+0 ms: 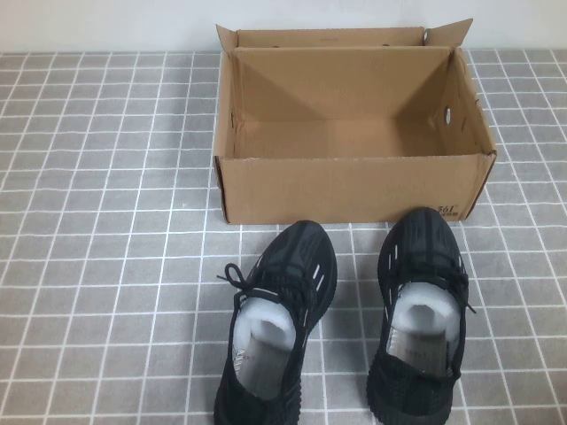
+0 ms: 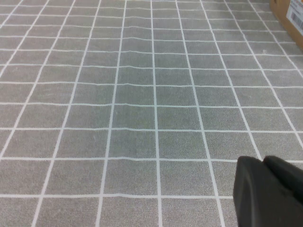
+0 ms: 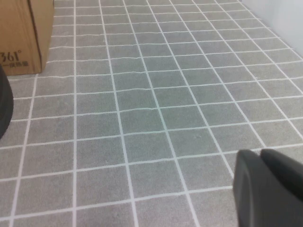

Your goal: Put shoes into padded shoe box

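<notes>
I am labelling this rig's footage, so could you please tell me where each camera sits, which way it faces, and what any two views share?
High view: raised on the robot's side, angled down at the open shoe box and the shoes in front of it; no arm shows.
Left wrist view: low over the grey tiled mat; the left gripper shows at the edge, a box corner far off.
Right wrist view: low over the mat; the right gripper shows.
Shared: the "361" print appears in the high and right wrist views.

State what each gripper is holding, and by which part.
Nothing held. Left gripper and right gripper hang over bare tile; both shoes lie untouched before the box.
</notes>
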Robot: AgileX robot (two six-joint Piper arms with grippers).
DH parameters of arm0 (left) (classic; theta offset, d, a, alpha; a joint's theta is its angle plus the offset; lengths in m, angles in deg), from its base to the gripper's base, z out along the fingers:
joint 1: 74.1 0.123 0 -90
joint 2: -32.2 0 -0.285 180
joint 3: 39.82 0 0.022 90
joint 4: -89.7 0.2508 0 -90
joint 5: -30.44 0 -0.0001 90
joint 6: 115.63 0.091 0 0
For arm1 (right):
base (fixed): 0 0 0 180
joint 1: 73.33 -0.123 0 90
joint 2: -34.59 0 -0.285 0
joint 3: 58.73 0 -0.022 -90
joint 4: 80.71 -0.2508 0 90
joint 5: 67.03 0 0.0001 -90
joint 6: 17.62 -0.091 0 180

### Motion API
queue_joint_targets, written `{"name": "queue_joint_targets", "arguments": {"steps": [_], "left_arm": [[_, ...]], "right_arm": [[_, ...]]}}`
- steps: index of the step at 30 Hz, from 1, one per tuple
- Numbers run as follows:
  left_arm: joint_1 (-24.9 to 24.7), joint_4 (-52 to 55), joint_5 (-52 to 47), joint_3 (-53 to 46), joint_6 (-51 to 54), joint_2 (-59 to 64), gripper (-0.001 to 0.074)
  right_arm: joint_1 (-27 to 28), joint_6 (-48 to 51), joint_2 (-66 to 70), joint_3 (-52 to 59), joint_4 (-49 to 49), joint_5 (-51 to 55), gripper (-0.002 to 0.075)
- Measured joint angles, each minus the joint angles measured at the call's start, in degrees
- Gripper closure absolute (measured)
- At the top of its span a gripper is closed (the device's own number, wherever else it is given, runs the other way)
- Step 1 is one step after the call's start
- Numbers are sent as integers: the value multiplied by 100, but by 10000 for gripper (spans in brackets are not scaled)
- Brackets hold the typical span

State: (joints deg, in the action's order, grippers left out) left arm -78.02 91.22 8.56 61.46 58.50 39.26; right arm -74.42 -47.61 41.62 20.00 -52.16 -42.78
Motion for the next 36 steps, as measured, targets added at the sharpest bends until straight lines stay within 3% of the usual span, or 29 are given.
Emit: {"name": "queue_joint_targets", "arguments": {"steps": [23, 36], "left_arm": [[0, 0, 0, 0, 0, 0, 738], [0, 0, 0, 0, 0, 0, 738]], "right_arm": [[0, 0, 0, 0, 0, -15, 734], [0, 0, 0, 0, 0, -1000, 734]]}}
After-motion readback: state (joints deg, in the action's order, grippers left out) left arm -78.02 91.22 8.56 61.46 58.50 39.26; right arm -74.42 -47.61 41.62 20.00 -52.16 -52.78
